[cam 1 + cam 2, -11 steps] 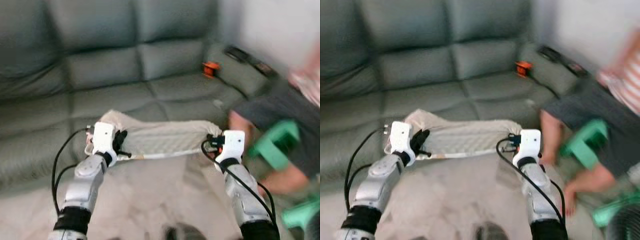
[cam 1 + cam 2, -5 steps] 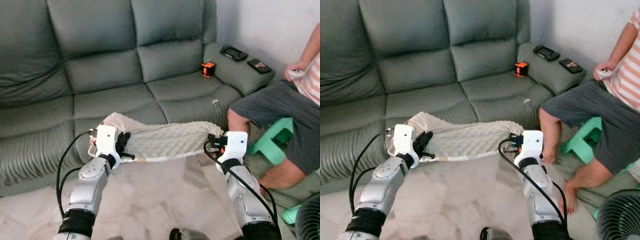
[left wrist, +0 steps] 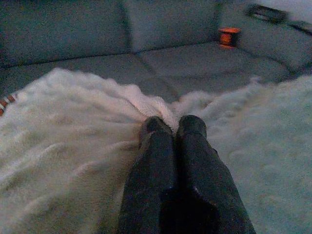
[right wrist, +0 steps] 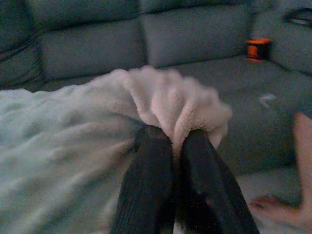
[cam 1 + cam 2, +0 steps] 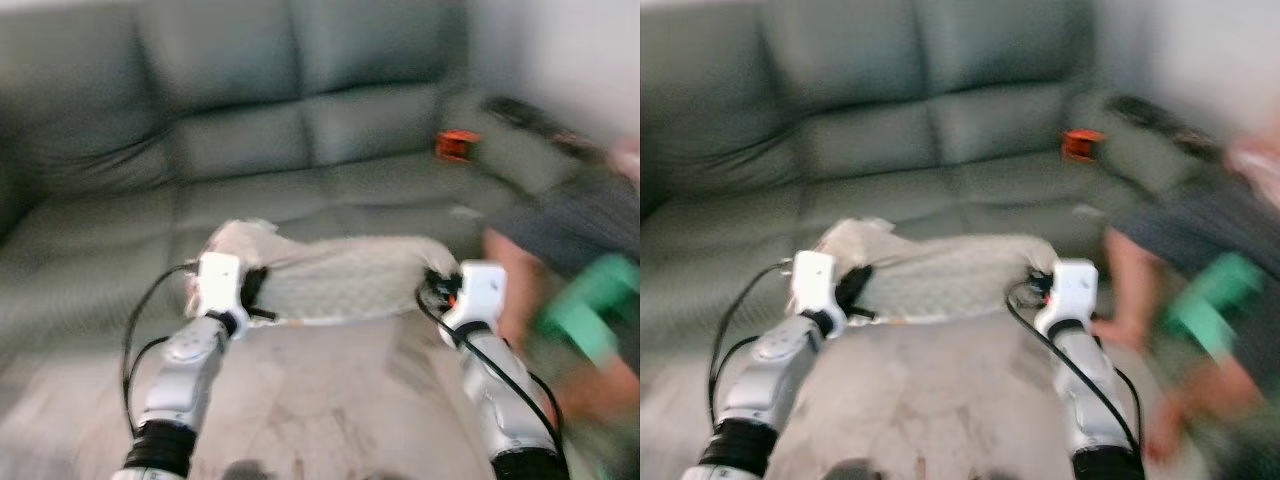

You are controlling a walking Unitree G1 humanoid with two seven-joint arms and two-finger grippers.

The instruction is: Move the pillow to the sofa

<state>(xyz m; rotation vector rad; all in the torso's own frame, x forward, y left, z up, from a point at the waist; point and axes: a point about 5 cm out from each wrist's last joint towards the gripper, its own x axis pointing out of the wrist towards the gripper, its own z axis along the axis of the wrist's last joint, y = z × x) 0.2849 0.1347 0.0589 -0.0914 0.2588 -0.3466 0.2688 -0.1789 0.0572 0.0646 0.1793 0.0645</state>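
Observation:
A cream fleecy pillow (image 5: pixel 340 278) hangs stretched between my two arms, in front of the grey-green sofa (image 5: pixel 250 140). My left gripper (image 3: pixel 171 124) is shut on the pillow's left end, its black fingers pinching a fold of the fabric. At the pillow's right end my right gripper (image 4: pixel 171 135) is shut on a bunched corner (image 4: pixel 170 105). The pillow is in the air in front of the sofa's front edge, above the floor. Both head views are blurred.
A small orange object (image 5: pixel 457 145) lies on the sofa seat at the far right. Dark flat items (image 5: pixel 1150 110) rest on the armrest. To the right sits a person (image 5: pixel 560 250) on a green stool (image 5: pixel 590 300), leg close to my right arm. Pale floor (image 5: pixel 330 400) below.
The whole picture has shifted right and blurred, so the camera has turned left. Both grippers keep their hold on the pillow, which stays stretched between them.

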